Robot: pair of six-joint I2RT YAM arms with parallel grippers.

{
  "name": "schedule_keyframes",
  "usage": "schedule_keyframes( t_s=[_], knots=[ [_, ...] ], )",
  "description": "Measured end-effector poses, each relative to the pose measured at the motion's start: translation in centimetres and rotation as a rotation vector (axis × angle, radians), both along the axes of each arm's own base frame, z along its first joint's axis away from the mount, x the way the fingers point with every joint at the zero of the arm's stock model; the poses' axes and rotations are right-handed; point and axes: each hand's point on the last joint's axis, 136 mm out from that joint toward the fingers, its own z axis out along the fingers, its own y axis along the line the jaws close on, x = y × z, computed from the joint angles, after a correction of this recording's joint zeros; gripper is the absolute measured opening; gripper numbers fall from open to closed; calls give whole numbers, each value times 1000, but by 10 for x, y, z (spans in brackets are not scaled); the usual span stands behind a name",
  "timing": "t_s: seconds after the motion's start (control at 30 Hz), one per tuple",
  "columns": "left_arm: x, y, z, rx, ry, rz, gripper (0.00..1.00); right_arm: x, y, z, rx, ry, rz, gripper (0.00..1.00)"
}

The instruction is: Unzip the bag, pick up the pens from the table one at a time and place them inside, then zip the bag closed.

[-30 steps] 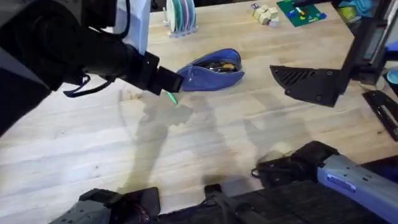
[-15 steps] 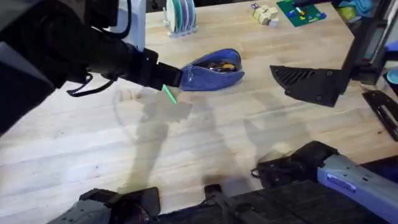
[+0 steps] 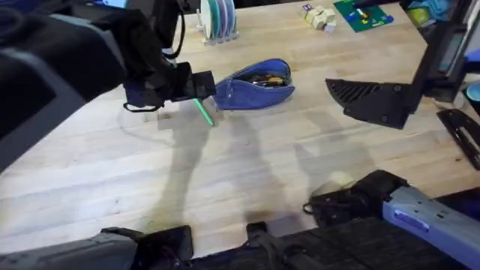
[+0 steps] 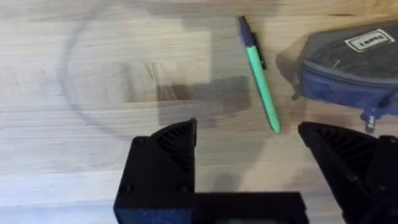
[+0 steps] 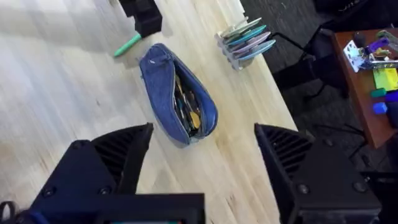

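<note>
1. One green pen (image 4: 260, 87) lies flat on the table (image 3: 247, 180), just beside the bag's (image 3: 255, 84) closed end and apart from it. In the overhead view its visible part (image 3: 204, 112) pokes out from under the left gripper.
2. Its long axis runs away from the left gripper (image 4: 267, 162), slightly slanted, with the dark clip end far and the plain tip near. The near tip sits between the two fingers' lines, closer to the bag-side finger (image 4: 348, 162).
3. That gripper hangs over the pen with jaws spread wide and nothing between them.
4. The left arm is plainly the nearer one. The right gripper (image 5: 205, 155) is well apart from pen and bag, looking at them from a distance, its jaws also wide and empty.
5. The bag lies on its side with the zipper undone; its mouth gapes toward the far side of the table. Inside are several slim items, yellowish and dark; whether the dark pen is among them cannot be told.
6. Judged from this, the pick calls for the left gripper to drop straight down and close across the pen's shaft, keeping the bag-side finger from snagging the fabric or the zip pull (image 4: 372, 119).
7. Behind the bag stands a rack of discs (image 3: 217, 19), untouched.
</note>
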Motion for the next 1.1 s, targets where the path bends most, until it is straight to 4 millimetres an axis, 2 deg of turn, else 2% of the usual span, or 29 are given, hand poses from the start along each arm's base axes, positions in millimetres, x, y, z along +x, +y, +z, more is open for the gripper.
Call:
schedule_keyframes(
  t_s=[0.17,0.37,0.63,0.9,0.97,1.0,1.03,1.1],
  knots=[
    [4,-2,-23,10,50,40,992,0,0,0,0,0,0,998],
    [12,-14,-44,12,60,35,992,0,0,0,0,0,0,998],
    [16,-17,-51,64,34,59,992,0,0,0,0,0,0,998],
    [13,-16,-69,105,70,66,972,0,0,0,0,0,0,998],
    [13,-16,-69,105,70,68,880,0,0,0,0,0,0,998],
    [13,-16,-70,105,70,70,786,0,0,0,0,0,0,998],
    [12,-15,-70,106,72,70,616,0,0,0,0,0,0,998],
    [11,-14,-71,112,73,73,389,0,0,0,0,0,0,998]
  ],
)
